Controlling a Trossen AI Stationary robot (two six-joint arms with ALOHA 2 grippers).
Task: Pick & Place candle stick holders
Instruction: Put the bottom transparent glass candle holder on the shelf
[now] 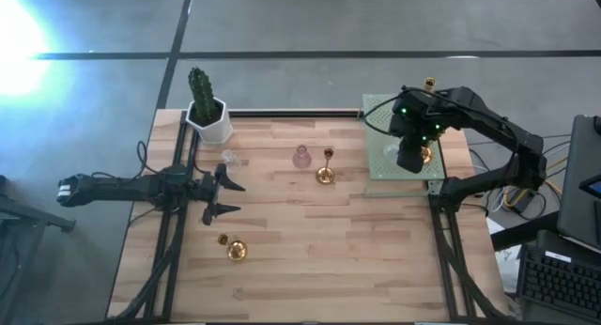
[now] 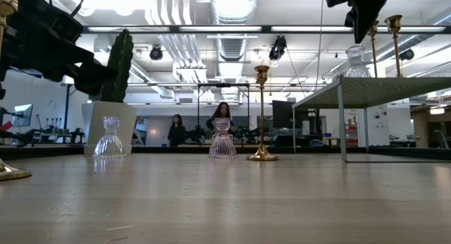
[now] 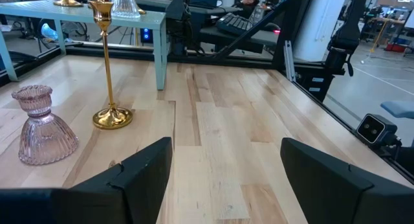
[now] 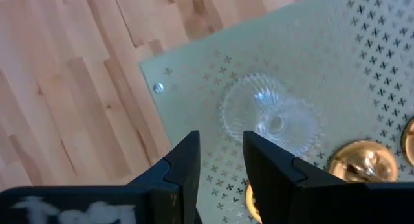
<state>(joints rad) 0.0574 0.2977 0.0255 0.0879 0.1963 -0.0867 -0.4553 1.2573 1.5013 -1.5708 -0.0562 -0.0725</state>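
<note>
Right wrist view: the right gripper [image 4: 220, 162] hangs over the green shelf [image 4: 362, 62] above a clear glass holder [image 4: 272, 120], fingers narrowly parted, gripping nothing. Rise straight, clearing the gold holders [image 4: 362, 162]. The left gripper [image 1: 221, 195] waits, spread, above the desk [image 1: 310, 259].

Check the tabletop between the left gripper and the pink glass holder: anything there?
Nothing there. In the left wrist view only bare wood separates the open left gripper from the pink glass holder.
</note>
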